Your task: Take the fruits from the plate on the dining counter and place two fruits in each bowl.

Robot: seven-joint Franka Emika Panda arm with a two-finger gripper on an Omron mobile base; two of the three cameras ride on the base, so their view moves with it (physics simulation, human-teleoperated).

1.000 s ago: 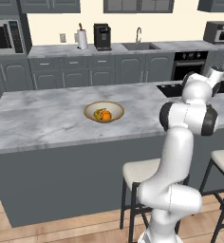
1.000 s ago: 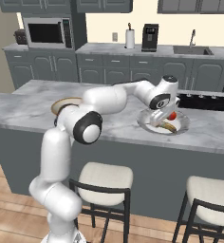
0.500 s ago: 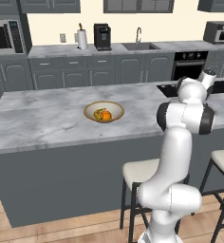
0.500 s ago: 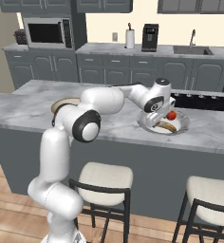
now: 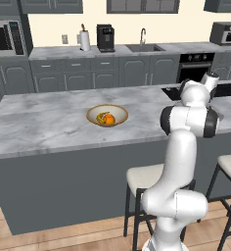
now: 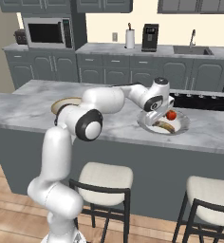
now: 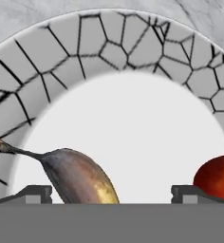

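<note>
Tool (image 6: 157, 116) lowered onto plate (image 6: 182, 126), fingers spread.

A microwave (image 6: 46, 32) is built in among the grey cabinets (image 5: 54, 77). On the back counter stand a paper roll (image 6: 130, 39) and a black coffee machine (image 5: 105, 37), near the sink (image 5: 143, 47). Two stools (image 6: 104, 178) stand on the wooden floor (image 5: 54, 235).

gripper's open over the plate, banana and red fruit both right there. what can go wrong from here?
1. In the hand view the banana sits toward one fingertip, not centred in the open gripper, so a close may pinch it off-centre or roll it.
2. The red fruit lies against the other fingertip; descending may nudge it across the plate.
</note>
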